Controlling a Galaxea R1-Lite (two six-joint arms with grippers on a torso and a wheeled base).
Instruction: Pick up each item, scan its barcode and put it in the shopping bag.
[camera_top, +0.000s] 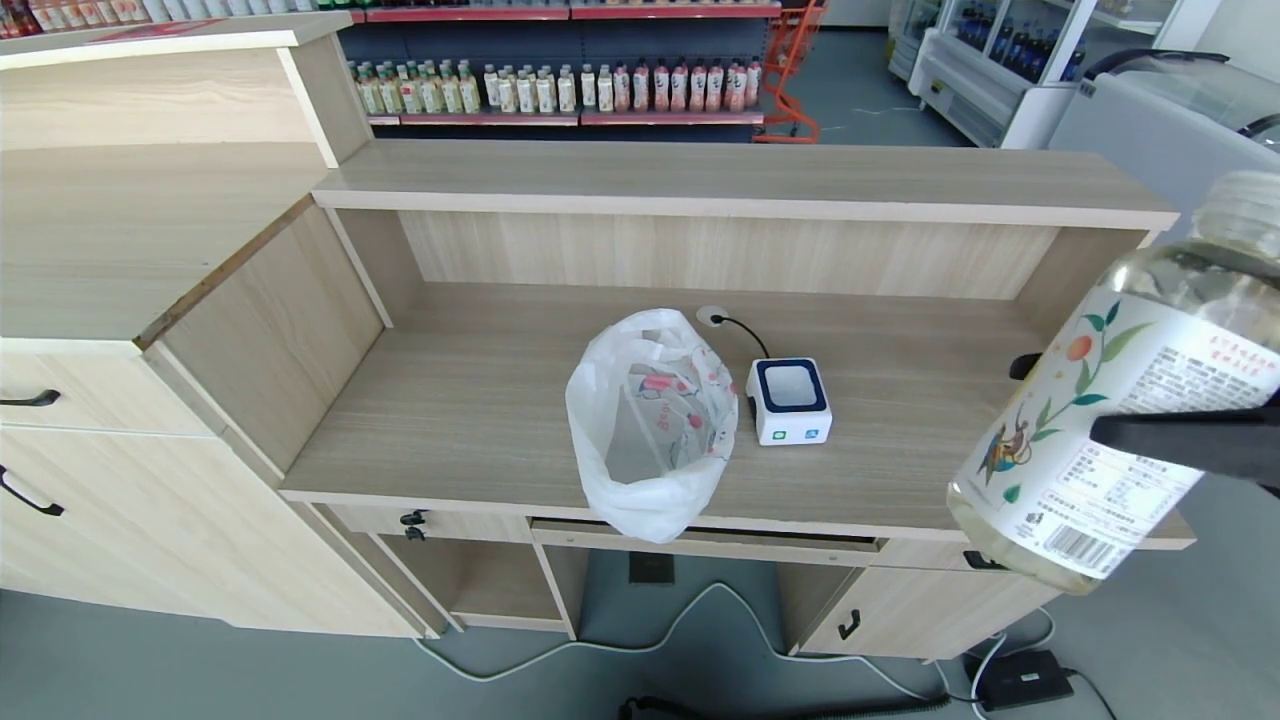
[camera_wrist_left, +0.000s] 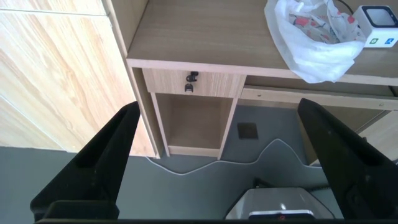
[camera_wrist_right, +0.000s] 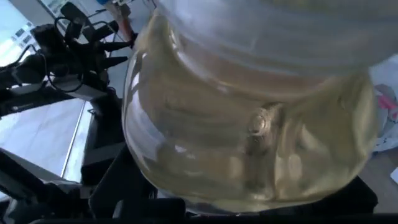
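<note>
1. The left hand is up in the air, in front of the surface and above its top. Its two black fingers are spread wide apart with nothing between them.
2. Past that hand there is a small drawer with a lock under the left part of the surface, and an open box space below it.
3. The white shopping bag stands near the middle of the surface, right at the front edge. Its mouth is open to the top, and its bottom bulges a little over the edge. Some red and pink print shows inside it, but I cannot tell what it is.
4. Just beside the bag on the right sits the scanner, a small white box with a dark blue frame on top. A black cable runs from behind it to a round hole at the back of the surface.
5. Far to the right, the bottle is up in the air, over the right end of the surface and well apart from the scanner. It is clear, with a pale yellow drink inside. It leans with its cap up and its base down, and a barcode shows low on the label.
6. The right hand pinches the bottle around its middle, and one black finger lies across the label.
</note>
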